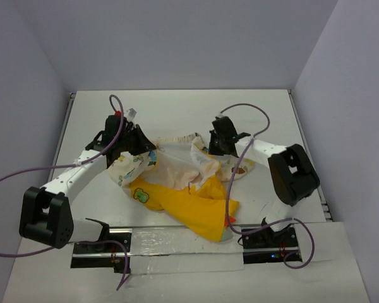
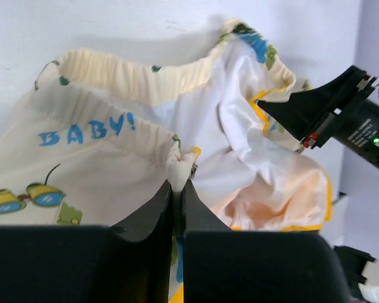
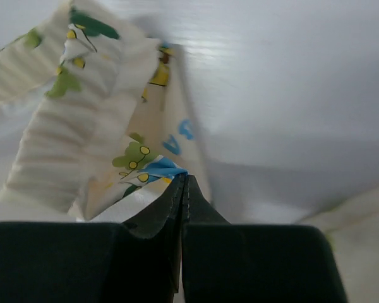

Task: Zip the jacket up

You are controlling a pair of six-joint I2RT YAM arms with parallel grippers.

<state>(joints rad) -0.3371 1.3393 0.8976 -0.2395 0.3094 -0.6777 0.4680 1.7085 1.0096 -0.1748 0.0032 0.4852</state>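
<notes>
The jacket [image 1: 183, 196] lies crumpled in the middle of the table, yellow with a green patch and red tips toward the front, cream cartoon-printed cloth toward the back. My left gripper [image 1: 139, 144] is shut on a cream hem edge of the jacket [image 2: 82, 158], beside a small metal zip piece [image 2: 194, 167]. My right gripper [image 1: 220, 146] is shut on a cream and blue printed edge of the jacket [image 3: 129, 161]. A ribbed cream hem [image 1: 177, 139] stretches between the two grippers. The right arm [image 2: 347, 117] shows in the left wrist view.
The white table [image 1: 177, 107] has raised edges at left and right. Purple cables [image 1: 240, 110] loop over both arms. The arm bases [image 1: 265, 243] sit on a shiny strip at the near edge. Grey walls enclose the back and sides.
</notes>
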